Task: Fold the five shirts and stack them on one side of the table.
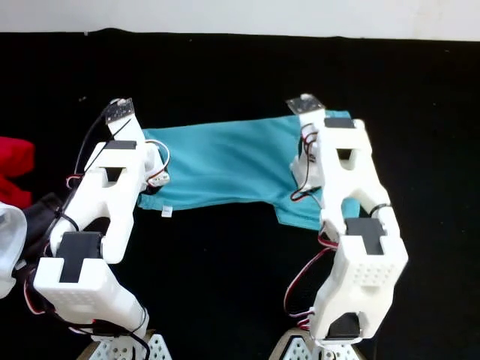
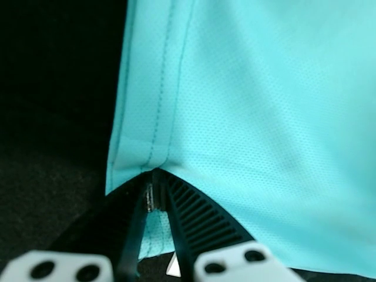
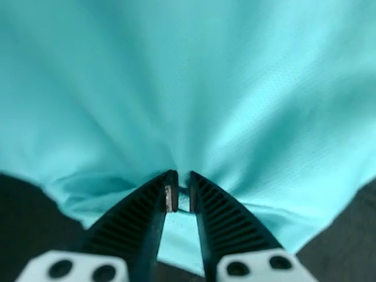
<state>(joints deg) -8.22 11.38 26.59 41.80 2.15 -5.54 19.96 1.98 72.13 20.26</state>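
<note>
A teal shirt [image 1: 225, 161] lies stretched across the middle of the black table [image 1: 225, 285], between my two arms. My left gripper [image 2: 157, 183] is shut on the shirt's stitched hem [image 2: 154, 117] at its left end, with cloth pinched between the ribbed fingers [image 2: 194, 211]. My right gripper [image 3: 181, 187] is shut on a fold of the same teal shirt [image 3: 188, 88] at its right end. In the high view the left gripper [image 1: 154, 169] and the right gripper [image 1: 306, 161] sit under their white arms at the shirt's two ends.
A red garment [image 1: 15, 169] lies bunched at the table's left edge, with a pale white cloth [image 1: 9, 232] just in front of it. Bare black table stretches behind the teal shirt and in front of it between the arm bases.
</note>
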